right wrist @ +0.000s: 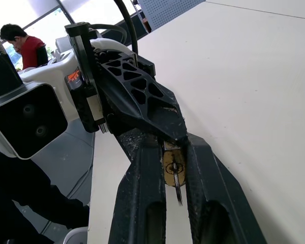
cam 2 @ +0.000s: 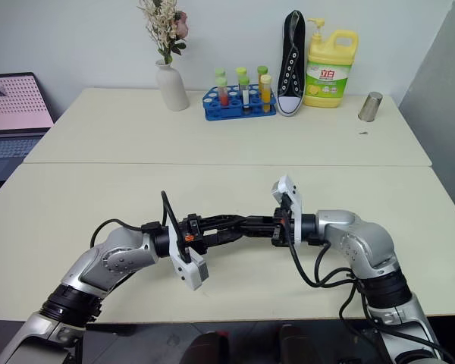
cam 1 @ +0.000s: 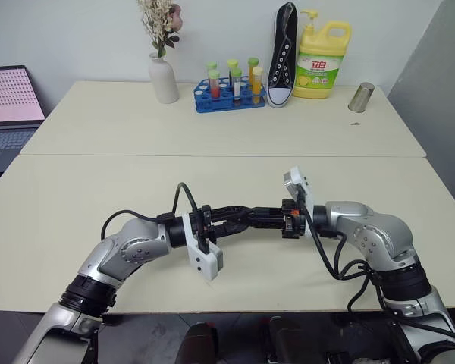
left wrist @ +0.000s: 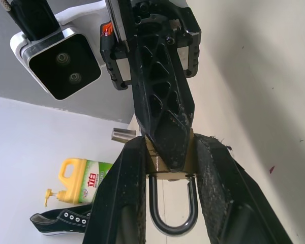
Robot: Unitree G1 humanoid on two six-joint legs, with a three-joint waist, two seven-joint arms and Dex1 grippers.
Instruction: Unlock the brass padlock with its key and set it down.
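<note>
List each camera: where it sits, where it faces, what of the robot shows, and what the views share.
Left and right eye views: on the head, looking forward and down over the cream table; both arms meet mid-table.
Left wrist view: along the left pincer, opening around the small brass padlock; the right pincer opposite.
Right wrist view: along the right pincer, shut on the padlock with the silvery key in it.
Shared: both wrist views show the padlock.

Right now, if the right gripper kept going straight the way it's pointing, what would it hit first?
The left gripper, whose fingers are opening around the brass padlock. The right gripper is shut on the lock, with the key sitting in it.
</note>
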